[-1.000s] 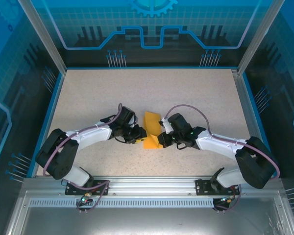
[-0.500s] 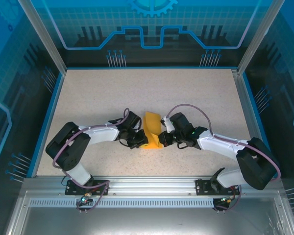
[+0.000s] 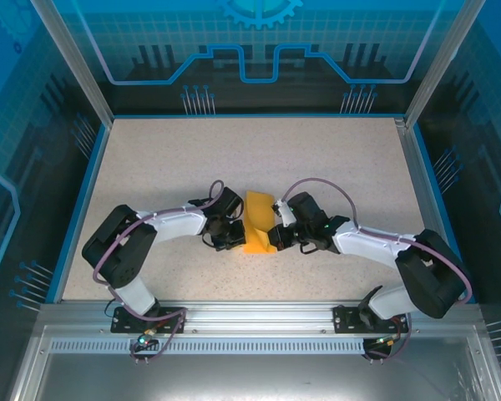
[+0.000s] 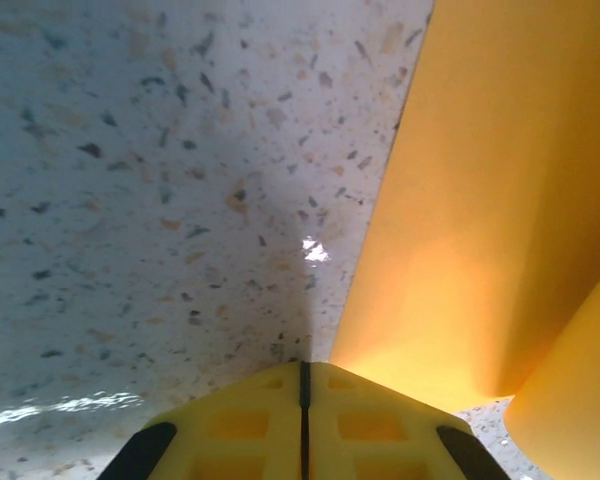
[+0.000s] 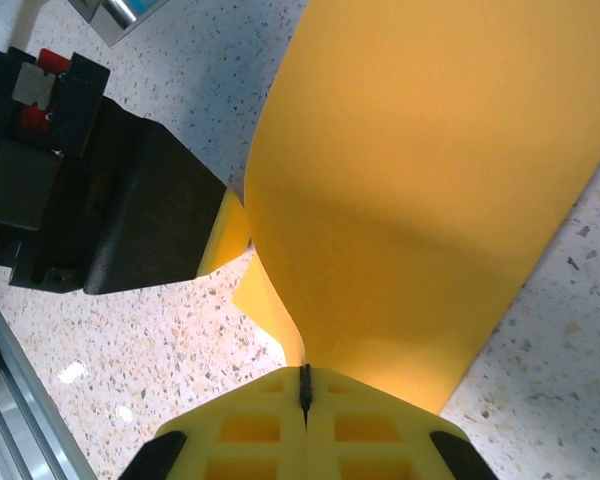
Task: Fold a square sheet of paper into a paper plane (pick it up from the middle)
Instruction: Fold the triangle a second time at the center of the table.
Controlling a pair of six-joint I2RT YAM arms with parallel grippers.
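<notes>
Right wrist view puts the right hand (image 5: 303, 385) nearest. Its yellow pads are pressed together with an edge of the thin bright orange sheet of paper (image 5: 420, 180) nipped in the seam, and the sheet bows up and away toward 12 o'clock in a smooth curve, not a hard crease. At 9 o'clock of that bow, the left hand (image 5: 228, 235) sets its yellow tip against the paper's side. From its own wrist camera its pads are closed tight with nothing visible in the seam and the orange layers just beside them at 2 o'clock, so I cannot tell whether it holds any layer. From above, the partly folded sheet lies as a narrow strip running 6 to 12 o'clock near the middle of the pale speckled bench (image 3: 167, 159), with the hands meeting its near end from 9 and 3 o'clock. Both arms lie low and bent, elbows swung outward, forearms converging on the strip. I judge the paper to be very light, limp and springy: it would buckle under a sideways push, slide on the smooth bench, and tear if pulled between two pinches. It is best taken lightly by an edge close to a fold.
</notes>
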